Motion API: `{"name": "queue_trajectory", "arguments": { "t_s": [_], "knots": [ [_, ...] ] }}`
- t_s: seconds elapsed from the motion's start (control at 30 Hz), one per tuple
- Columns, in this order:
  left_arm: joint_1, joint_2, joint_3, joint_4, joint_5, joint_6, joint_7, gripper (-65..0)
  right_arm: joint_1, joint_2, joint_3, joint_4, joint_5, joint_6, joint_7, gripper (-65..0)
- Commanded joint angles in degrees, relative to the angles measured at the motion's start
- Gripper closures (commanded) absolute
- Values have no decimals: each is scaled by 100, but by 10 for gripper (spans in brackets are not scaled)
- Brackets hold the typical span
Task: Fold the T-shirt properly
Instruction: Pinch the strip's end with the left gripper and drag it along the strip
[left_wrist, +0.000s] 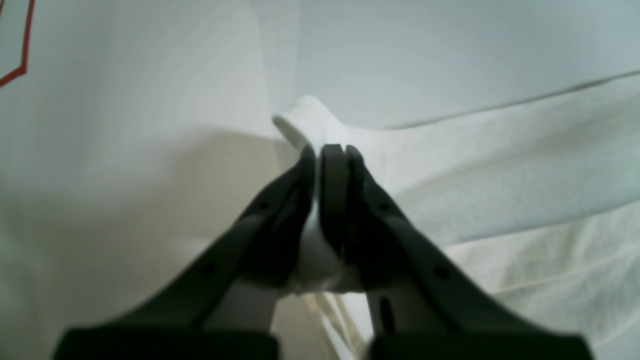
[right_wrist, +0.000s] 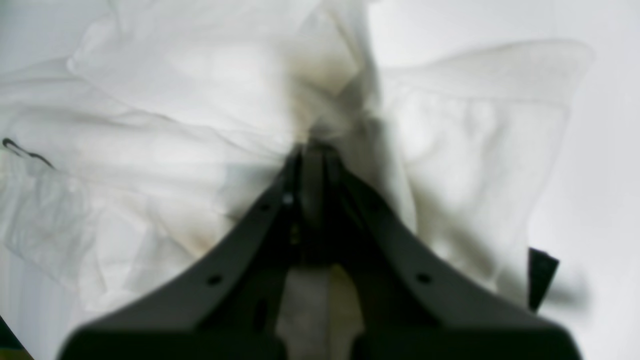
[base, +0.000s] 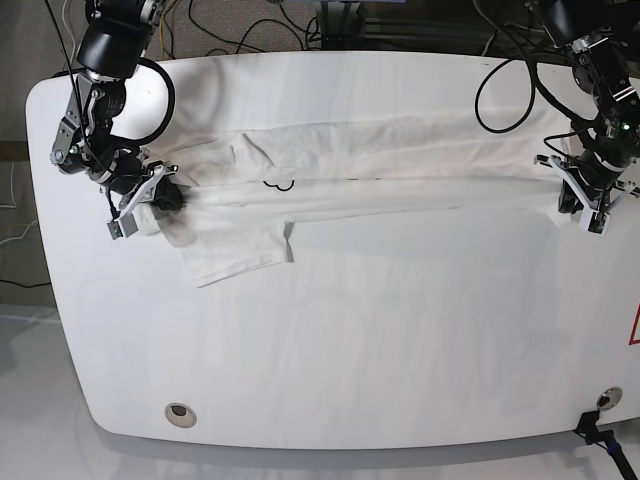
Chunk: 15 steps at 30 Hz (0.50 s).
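Shirt (base: 350, 200), white and limp, lying along the table's (base: 380, 350) far edge, one sleeve trailing toward the near side at the left. The left gripper (left_wrist: 325, 155) pinches a cloth corner; the right gripper (right_wrist: 315, 150) is pressed together amid bunched folds—whether cloth is caught between its tips cannot be told. Such thin fabric should prove light and floppy—best held at paired corners, drawn taut.

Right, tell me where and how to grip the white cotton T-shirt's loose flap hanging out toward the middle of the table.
Probably best by the free corner of the white fabric flap, fingers coming from the open table side: it lies flat, spread beyond the stretched band, its corner clear of both grippers.
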<state>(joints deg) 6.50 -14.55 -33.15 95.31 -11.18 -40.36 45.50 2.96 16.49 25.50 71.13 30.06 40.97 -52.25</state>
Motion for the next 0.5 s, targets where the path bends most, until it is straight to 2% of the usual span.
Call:
{"name": "queue_trajectory", "arguments": {
  "t_s": [0.0,0.27,0.47],
  "knots": [
    [-285,-185,-30,91,-29,36,-88,0,-37,52,-13,-50,-426,-97,-371,0],
    [-1015,-334,-30,74,6,36,-88,0,-46,52,-13,-50,-435,-97,-371,0],
    [-1015,-326,-30,-304,23,36,-97,0,-46,52,-13,-50,-417,-97,-371,0]
  ]
}}
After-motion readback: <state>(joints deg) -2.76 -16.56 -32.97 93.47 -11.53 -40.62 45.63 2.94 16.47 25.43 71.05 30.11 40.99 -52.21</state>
